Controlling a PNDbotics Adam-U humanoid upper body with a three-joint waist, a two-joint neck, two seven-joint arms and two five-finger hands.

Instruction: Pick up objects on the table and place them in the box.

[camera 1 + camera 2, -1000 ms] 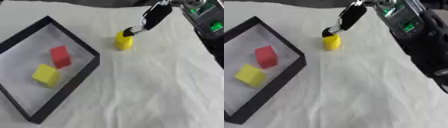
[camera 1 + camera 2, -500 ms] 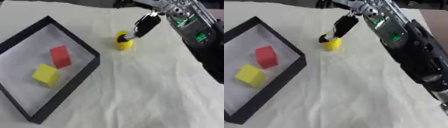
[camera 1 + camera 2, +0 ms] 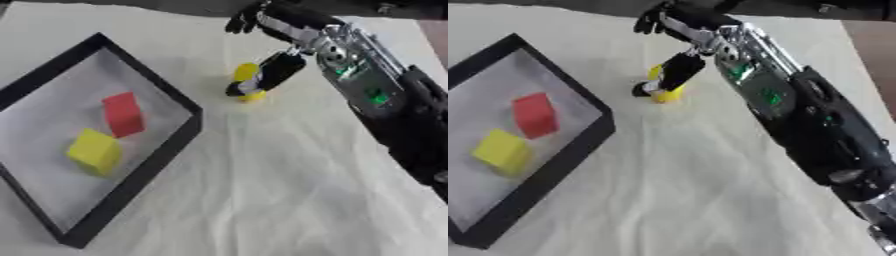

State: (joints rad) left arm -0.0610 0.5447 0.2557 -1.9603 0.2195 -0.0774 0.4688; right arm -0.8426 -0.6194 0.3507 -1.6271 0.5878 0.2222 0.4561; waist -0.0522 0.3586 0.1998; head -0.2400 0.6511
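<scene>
A small yellow piece (image 3: pixel 246 73) stands on the white cloth, right of the box. My right hand (image 3: pixel 278 24) reaches in from the upper right and hovers over it. One black digit (image 3: pixel 273 74) slants down across the front of the yellow piece but does not touch it; the other fingers (image 3: pixel 241 21) hang apart behind, away from it. The box (image 3: pixel 166 150) is a black-framed tray with a grey floor, at the left. In it lie a red block (image 3: pixel 122 113) and a yellow block (image 3: pixel 93 151). My left hand shows in no view.
My right forearm (image 3: pixel 798 115), black with silver and green parts, crosses the right side of the cloth. White wrinkled cloth (image 3: pixel 280 190) covers the table in front of and right of the box.
My right arm has come down lower. Its digit, which was above the yellow piece, now slants down across its front. The yellow piece stays in place.
</scene>
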